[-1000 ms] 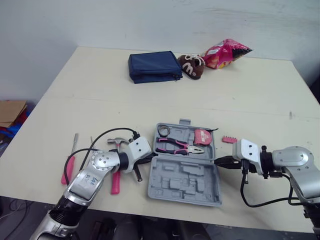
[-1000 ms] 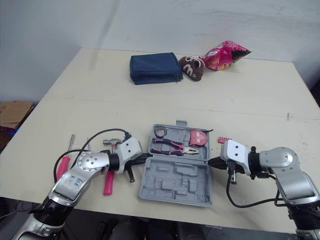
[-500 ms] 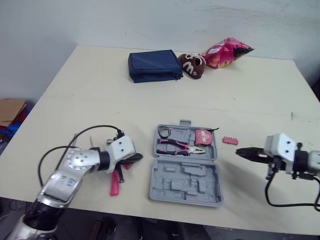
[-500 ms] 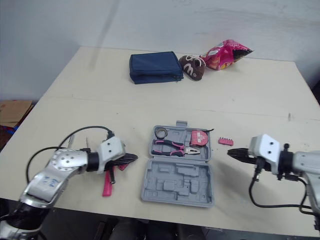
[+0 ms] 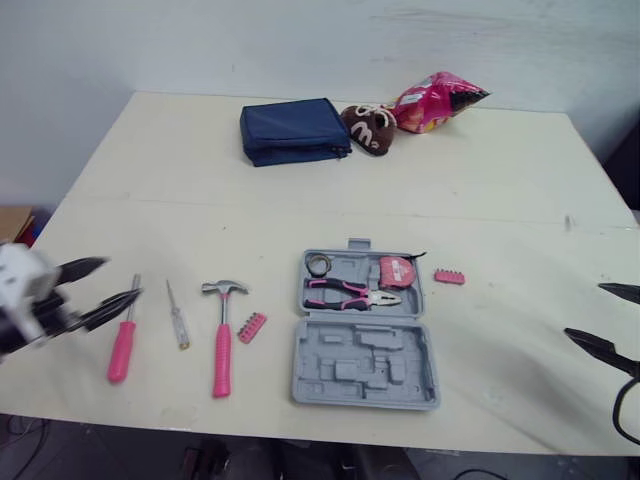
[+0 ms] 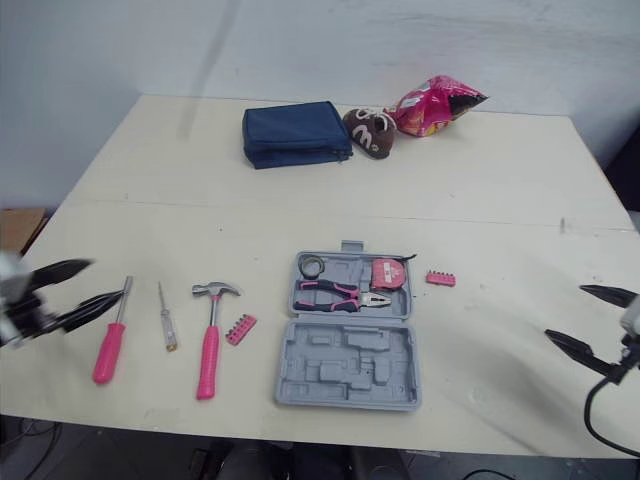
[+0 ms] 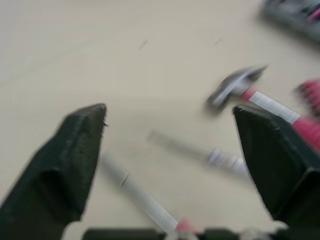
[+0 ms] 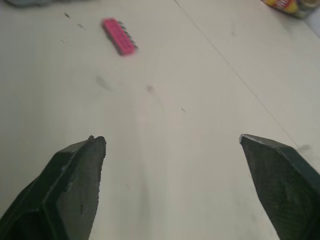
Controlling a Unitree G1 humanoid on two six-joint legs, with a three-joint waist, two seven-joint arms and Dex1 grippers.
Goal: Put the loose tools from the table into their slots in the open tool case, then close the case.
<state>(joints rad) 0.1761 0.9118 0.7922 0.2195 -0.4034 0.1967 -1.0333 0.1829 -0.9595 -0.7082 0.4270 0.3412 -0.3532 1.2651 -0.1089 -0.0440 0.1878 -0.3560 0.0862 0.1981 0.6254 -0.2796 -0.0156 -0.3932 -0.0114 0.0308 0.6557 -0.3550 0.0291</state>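
The grey tool case (image 5: 366, 350) lies open near the table's front edge. Its upper half holds pink-handled pliers (image 5: 350, 293), a pink tape measure (image 5: 396, 270) and a small ring (image 5: 320, 263). Left of the case lie a pink bit holder (image 5: 251, 326), a pink-handled hammer (image 5: 221, 345), a small clear screwdriver (image 5: 177, 320) and a pink-handled screwdriver (image 5: 122, 342). A second pink bit holder (image 5: 449, 276) lies right of the case. My left gripper (image 5: 120, 278) is open at the far left, beside the pink screwdriver. My right gripper (image 5: 584, 310) is open at the far right, holding nothing.
At the back of the table sit a navy pouch (image 5: 293, 130), a brown plush toy (image 5: 366, 126) and a pink snack bag (image 5: 432, 100). The table's front edge runs just below the case.
Both arms have drawn back from the case to the table's left and right sides, and both grippers have gone from shut to open. The loose tools at left are now uncovered.
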